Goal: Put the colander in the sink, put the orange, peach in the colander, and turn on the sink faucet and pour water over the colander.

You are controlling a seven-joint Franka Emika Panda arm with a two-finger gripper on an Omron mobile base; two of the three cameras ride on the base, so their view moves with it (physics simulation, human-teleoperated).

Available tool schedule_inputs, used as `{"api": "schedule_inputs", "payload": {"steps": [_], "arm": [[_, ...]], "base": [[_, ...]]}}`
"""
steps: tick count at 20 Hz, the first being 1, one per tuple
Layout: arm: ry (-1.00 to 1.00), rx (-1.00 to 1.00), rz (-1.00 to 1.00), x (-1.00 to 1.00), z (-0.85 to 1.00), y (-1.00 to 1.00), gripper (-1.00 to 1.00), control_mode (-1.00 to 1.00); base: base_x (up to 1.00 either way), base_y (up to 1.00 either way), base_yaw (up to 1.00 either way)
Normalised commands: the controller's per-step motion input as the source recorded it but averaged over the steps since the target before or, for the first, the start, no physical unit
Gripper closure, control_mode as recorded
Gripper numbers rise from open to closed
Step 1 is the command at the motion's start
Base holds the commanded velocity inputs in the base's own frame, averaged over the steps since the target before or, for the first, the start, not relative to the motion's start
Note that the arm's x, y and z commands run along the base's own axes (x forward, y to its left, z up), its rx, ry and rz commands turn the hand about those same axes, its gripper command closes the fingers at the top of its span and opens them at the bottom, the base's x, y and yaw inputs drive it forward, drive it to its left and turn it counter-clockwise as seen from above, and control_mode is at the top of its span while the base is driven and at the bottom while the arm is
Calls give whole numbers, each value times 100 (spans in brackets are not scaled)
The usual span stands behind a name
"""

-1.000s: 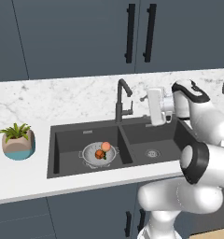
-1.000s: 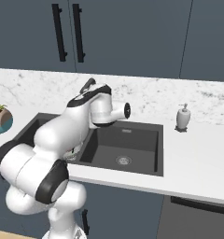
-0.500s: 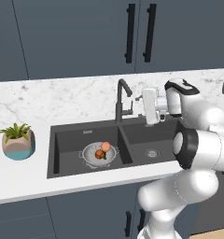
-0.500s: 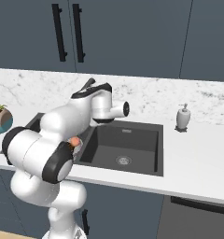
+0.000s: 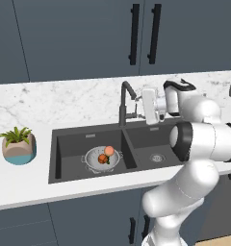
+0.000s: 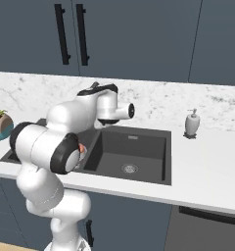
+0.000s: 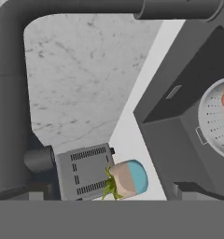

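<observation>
Colander (image 5: 103,160): silver, perforated, w/ orange (image 5: 103,159) + peach (image 5: 109,150) inside.

The sink faucet (image 5: 125,102) stands just before the hand (image 5: 145,106); right basin (image 5: 157,144) lies open below.

Colander (image 5: 102,159) in sink's (image 5: 69,144) left basin, orange (image 5: 103,158) and peach (image 5: 109,150) inside

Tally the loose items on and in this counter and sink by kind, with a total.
Fruit: 2, the orange and the peach, both in the colander
Colander: 1
Potted plant: 1
Soap dispenser: 1
Toaster: 1
Total: 6
</observation>
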Motion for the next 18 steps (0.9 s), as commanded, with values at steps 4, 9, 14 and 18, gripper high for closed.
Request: {"api": "schedule_inputs", "payload": {"steps": [4,9,14,18], "arm": [[0,0,0,29,-10,17,-100,-100],[0,0,0,32,-14,9,-100,-100],[0,0,0,30,-11,3,-100,-100],[0,0,0,19,-6,12,-100,-100]], "base": [[0,0,0],[0,0,0],[0,0,0],[0,0,0]]}}
